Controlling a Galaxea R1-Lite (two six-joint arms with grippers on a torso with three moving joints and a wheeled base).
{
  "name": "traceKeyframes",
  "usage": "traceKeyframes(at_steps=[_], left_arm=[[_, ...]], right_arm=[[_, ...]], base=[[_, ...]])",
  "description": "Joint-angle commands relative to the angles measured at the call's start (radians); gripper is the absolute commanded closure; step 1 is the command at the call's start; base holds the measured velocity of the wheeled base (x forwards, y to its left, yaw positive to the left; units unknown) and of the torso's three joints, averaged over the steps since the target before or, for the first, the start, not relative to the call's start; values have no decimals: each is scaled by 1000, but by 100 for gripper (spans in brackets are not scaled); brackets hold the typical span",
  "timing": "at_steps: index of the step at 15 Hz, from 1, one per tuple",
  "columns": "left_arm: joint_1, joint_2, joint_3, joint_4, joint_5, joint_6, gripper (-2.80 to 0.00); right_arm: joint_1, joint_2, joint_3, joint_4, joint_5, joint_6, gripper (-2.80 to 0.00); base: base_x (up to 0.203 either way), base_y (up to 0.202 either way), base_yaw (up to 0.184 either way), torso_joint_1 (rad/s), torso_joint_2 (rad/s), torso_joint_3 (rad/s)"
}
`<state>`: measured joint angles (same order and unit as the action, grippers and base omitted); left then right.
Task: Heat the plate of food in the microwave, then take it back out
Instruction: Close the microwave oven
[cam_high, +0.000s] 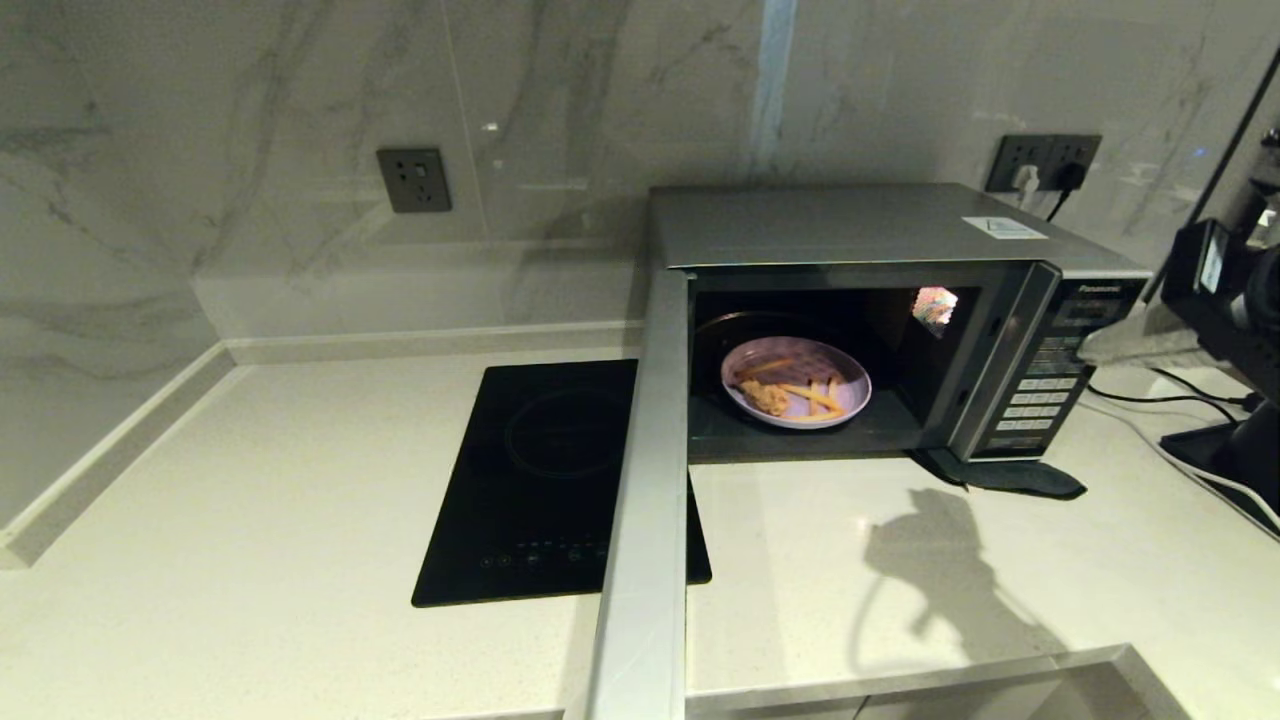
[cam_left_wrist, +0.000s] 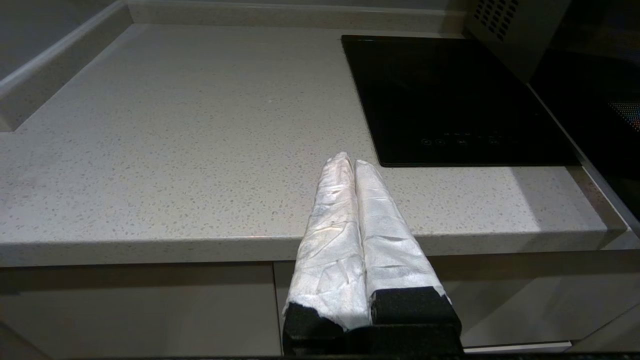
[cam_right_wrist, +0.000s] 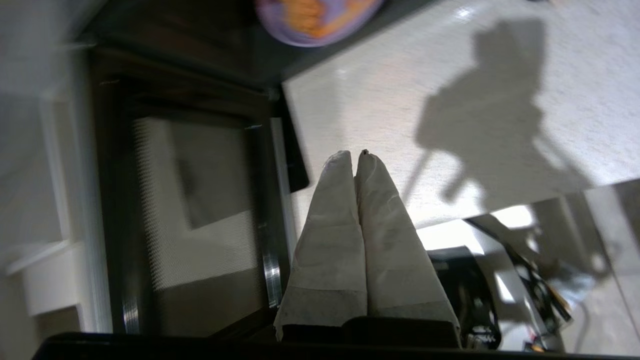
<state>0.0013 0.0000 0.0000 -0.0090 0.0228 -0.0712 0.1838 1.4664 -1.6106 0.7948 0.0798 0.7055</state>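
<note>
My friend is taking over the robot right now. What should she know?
Left gripper: shut, empty, parked off the counter's front edge, near the black hob.
Right gripper: shut, empty, above the counter beside the open door.
Plate of food: inside the microwave, sitting in the cavity.
Done: door open, plate in the oven. Whether it has been heated cannot be told.
Left: if unheated, close the door and start it; otherwise lift the plate out.

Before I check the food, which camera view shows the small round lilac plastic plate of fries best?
The head view: the small round lilac plastic plate of fries sits whole inside the open silver microwave. The right wrist view catches only its blurred edge; the left wrist view misses it.
</note>
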Motion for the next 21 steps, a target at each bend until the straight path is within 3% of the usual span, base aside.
traceKeyframes(at_steps=[1,4,8,10,17,19,21], left_arm=[[0,2,0,0,0,-1,0],[0,2,0,0,0,-1,0],[0,2,0,0,0,-1,0],[0,2,0,0,0,-1,0],[0,2,0,0,0,-1,0],[0,2,0,0,0,-1,0],[0,2,0,0,0,-1,0]], right_arm=[[100,-24,-193,127,-1,-20,0],[313,28,-362,259,-14,-102,0],[429,160,-393,250,-143,-237,0],[498,187,-394,226,-173,-234,0],[828,240,-391,84,-138,-137,0],[883,268,-391,79,-94,-75,0],[911,292,-391,80,-70,-64,0]], base=[[0,0,0,0,0,0],[0,0,0,0,0,0],[0,0,0,0,0,0],[0,0,0,0,0,0],[0,0,0,0,0,0],[0,0,0,0,0,0],[0,0,0,0,0,0]])
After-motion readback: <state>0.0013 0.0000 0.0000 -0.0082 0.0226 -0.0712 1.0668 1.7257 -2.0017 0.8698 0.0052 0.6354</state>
